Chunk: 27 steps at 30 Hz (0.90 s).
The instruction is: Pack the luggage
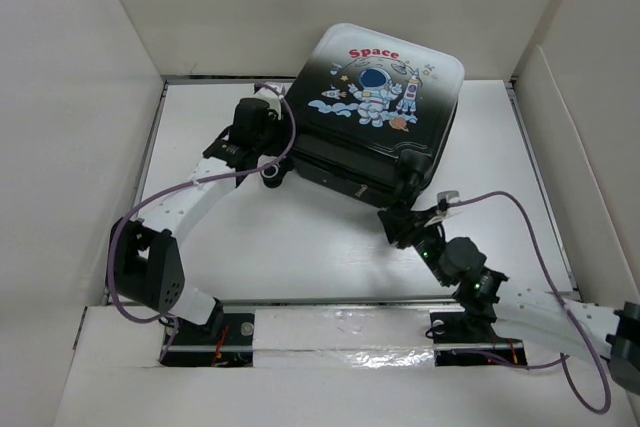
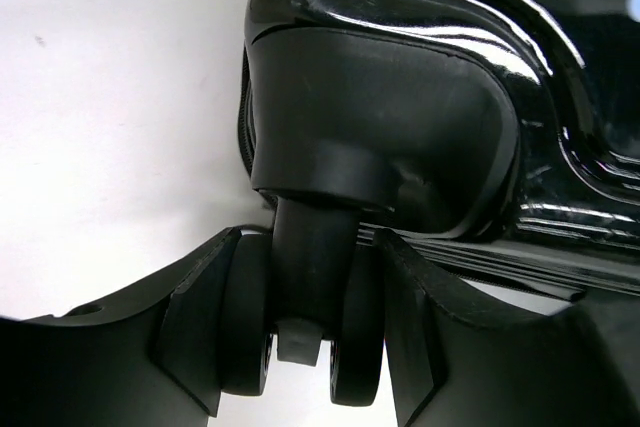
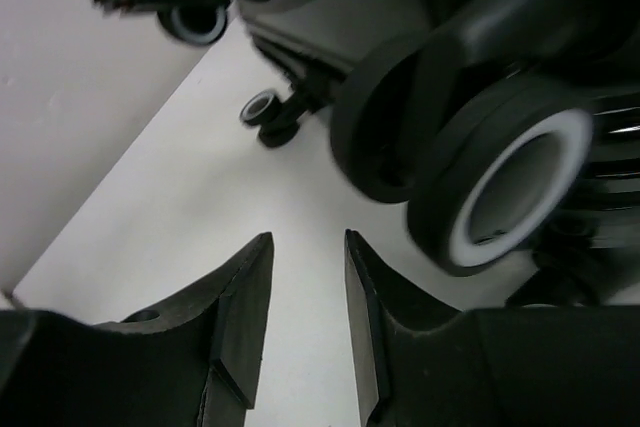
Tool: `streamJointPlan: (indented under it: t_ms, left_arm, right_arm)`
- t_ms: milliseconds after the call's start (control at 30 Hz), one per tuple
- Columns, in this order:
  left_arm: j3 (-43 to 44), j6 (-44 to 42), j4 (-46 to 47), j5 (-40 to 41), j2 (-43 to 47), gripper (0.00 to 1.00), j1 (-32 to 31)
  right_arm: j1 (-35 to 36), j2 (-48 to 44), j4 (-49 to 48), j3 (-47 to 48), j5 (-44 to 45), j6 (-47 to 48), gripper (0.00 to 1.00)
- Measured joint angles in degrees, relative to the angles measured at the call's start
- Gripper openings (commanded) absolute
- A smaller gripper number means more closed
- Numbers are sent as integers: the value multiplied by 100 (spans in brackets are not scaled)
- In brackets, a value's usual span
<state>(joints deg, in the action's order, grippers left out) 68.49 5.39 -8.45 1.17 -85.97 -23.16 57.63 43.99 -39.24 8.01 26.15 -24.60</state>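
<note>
- Position: small hard-shell wheeled suitcase (image 1: 375, 97), black-to-white shell with a cartoon astronaut and the red word "Space", lies flat and shut on the white bench (image 1: 300, 247). It sits far of centre and slightly right, printed face up.
- Orientation: the wheel end faces near, toward both arms. The long axis runs near to far, canted so that the near edge lies farther off at its left corner than at its right.
- Left jaws: at the near-left corner. The left wrist view shows them on either side of the black twin-wheel caster (image 2: 315, 267) under that corner. The pads appear pressed against both wheels, so the jaws are narrow and holding the caster.
- Right jaws: just off the near-right corner, parted by a narrow gap with only bare bench between them. They hold nothing.
- Right corner: the black caster with pale grey hub (image 3: 500, 187) lies far and right of the right jaws. It is near them but apart, beside rather than between.
- Governing relation: one corner is gripped and the other is only approached. In my judgement the right jaws must widen and shift far-right before that caster can sit between them.
- Task state: the shell is closed and the contents are hidden, so whether packing is done cannot be told.
- Risk, as judged: a caster swivels, so the suitcase may pivot about the left grip when moved.
</note>
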Motion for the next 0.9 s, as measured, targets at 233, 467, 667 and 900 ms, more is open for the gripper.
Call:
streamJointPlan:
  t_ms: [233,467,667,900]
  left_arm:
    - [-1641,1023,1836,-417,892,0,-310]
    - [-2428,1762,2474,170,1421,0,-1351]
    - [-2752,2371,2789,431,1561,0,-1923]
    - [-2992,2793,3115,339,1657,0,-2028]
  right_arm:
    - [-1451,-1663,2337,389,-544,-72,50]
    - [-3263,-326,3171,1397,-2105,304,49]
    - [-4183,339,3587,1845,-3010,649,58]
    - [-3965,44,3707,1746,-3421,1019,44]
